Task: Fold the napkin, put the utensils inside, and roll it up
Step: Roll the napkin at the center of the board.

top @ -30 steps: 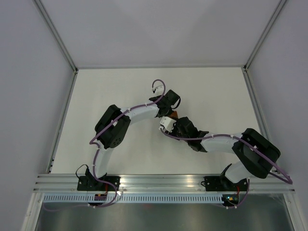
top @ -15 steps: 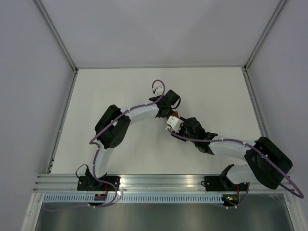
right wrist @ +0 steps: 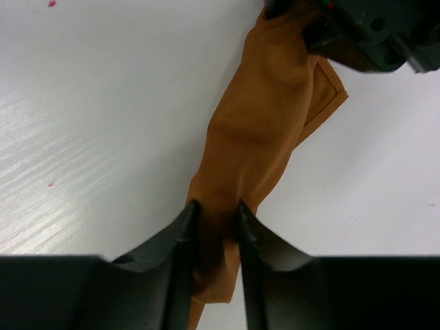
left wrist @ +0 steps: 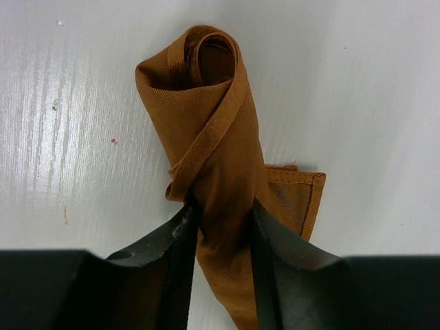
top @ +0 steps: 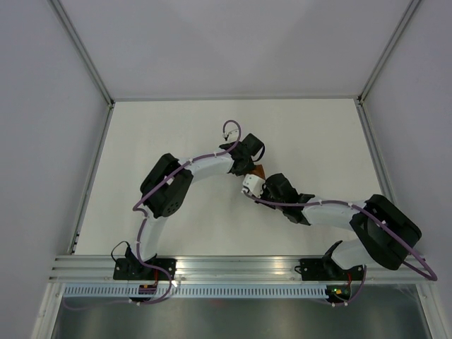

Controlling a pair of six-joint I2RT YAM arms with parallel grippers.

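Rust-orange satin is what both arms have their fingers around: the napkin point(left wrist: 218, 130) is wound into a narrow tube lying on the white table point(top: 318, 141), near its middle, between the two wrists. The left gripper point(left wrist: 220, 223) has its fingers point(left wrist: 172, 261) partly open and opening around the roll's midsection, with cloth bunched between the jaws and the spiral end of the coil free beyond them. The right gripper point(right wrist: 216, 220) is still closing around the opposite stretch of the tube. No knife shows in any view, so whether it sits inside the roll cannot be told. The weak points, as I judge them: the coil at the open end looks loose, and a hemmed corner flap point(left wrist: 302, 196) sticks out beside the left gripper, so letting go could let the slippery cloth spring open. Pulling the two grippers apart, or twisting one against the other, would unwind the layers. Tipping the tube could let anything inside slide out of the open end.
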